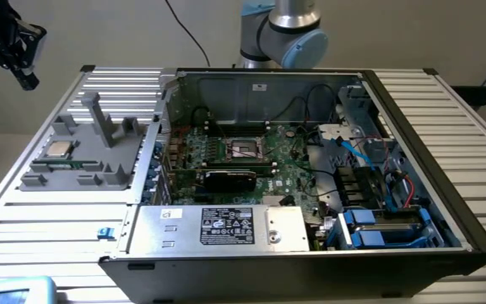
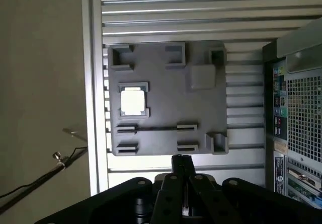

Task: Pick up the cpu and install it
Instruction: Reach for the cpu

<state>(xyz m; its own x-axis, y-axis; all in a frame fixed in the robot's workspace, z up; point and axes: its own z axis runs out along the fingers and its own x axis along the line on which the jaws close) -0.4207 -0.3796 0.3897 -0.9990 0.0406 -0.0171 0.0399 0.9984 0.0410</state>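
Observation:
The cpu (image 1: 59,149) is a small silvery square lying flat in a recess of the grey tray (image 1: 99,171), which sits on the slatted table at the exterior view's left of the open computer case. In the wrist view the cpu (image 2: 133,102) shines bright in its corner brackets on the tray (image 2: 166,93). My gripper (image 1: 28,81) hangs high above the table's far corner at the exterior view's left, well away from the cpu. Its fingers (image 2: 182,166) are pressed together, shut with nothing in them. Inside the case, the black socket frame (image 1: 245,149) sits on the green motherboard.
The tray carries tall grey posts (image 1: 99,123) and a thin green memory stick (image 1: 57,166) beside the cpu. The case's upright metal wall (image 1: 154,152) stands between tray and motherboard. Cables, a black card (image 1: 230,179) and blue drive bays (image 1: 378,228) crowd the case.

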